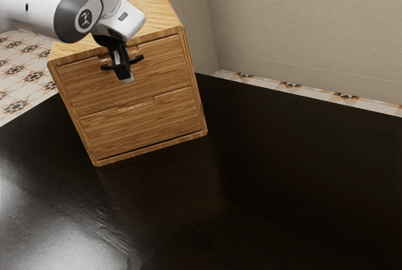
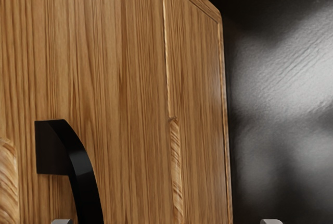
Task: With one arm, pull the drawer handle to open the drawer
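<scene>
Currently the black two-finger gripper [image 1: 124,69] hangs from the white robot arm [image 1: 63,0] close against the front of the upper drawer [image 1: 163,63] of a light-brown wooden two-drawer cabinet [image 1: 144,138]. The gripper crosses the slim curved black drawer handle [image 1: 138,58]. That handle sits high on the upper drawer's front, toward the exterior view's left. The cabinet stands at the far left of the glossy black table [image 1: 282,176], angled so its front faces the near side. The claw is apart and clamped on nothing: in the wrist view two grey fingertips [image 2: 62,221] stand wide of each other, and the handle [image 2: 78,166] is just beside one of them. Whether that finger touches it I cannot tell. The upper drawer's front looks flush with the lower drawer [image 1: 144,122] beneath it, so the drawer is not pulled out. A patterned tile floor [image 1: 19,75] and a plain beige wall [image 1: 301,19] lie beyond the table's far edge
</scene>
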